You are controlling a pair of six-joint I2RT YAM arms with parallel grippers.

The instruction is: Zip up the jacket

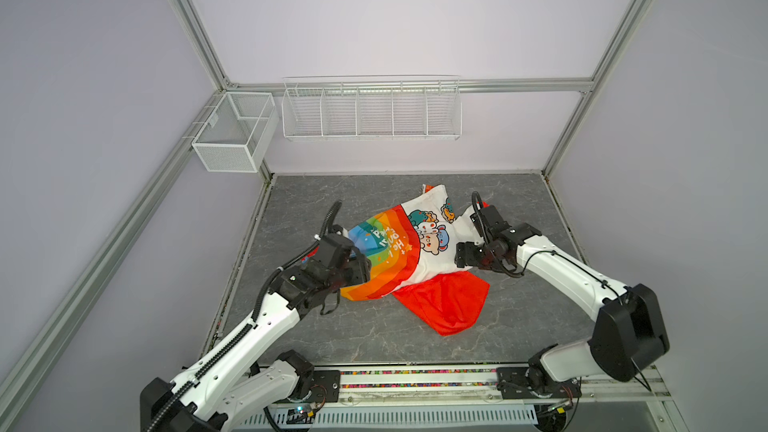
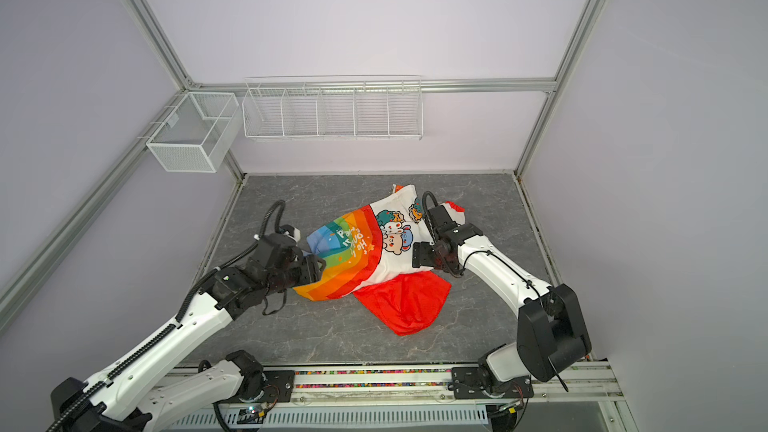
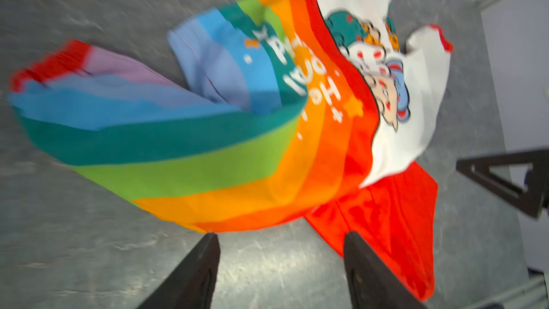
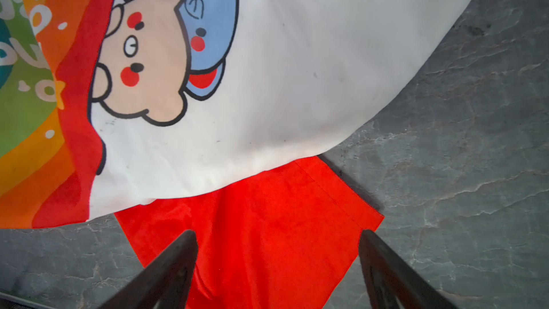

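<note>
The crumpled, rainbow-striped cloth child's jacket (image 1: 386, 251), with a white cartoon-bear panel, lies on the grey marbled counter (image 1: 353, 338) between the hands, long axis running from left hand (image 3: 281, 234) to right hand (image 4: 277, 231), red hood (image 4: 267, 203) beneath the right. Both hands' fingers stand apart, empty.

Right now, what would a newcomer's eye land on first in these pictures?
The crumpled jacket in the middle of the grey table, with rainbow stripes, a white cartoon-animal panel and its red hood spilling toward the near edge. Next, flanking it, the left gripper at the rainbow side and the right gripper at the white side, both open and holding nothing.
</note>
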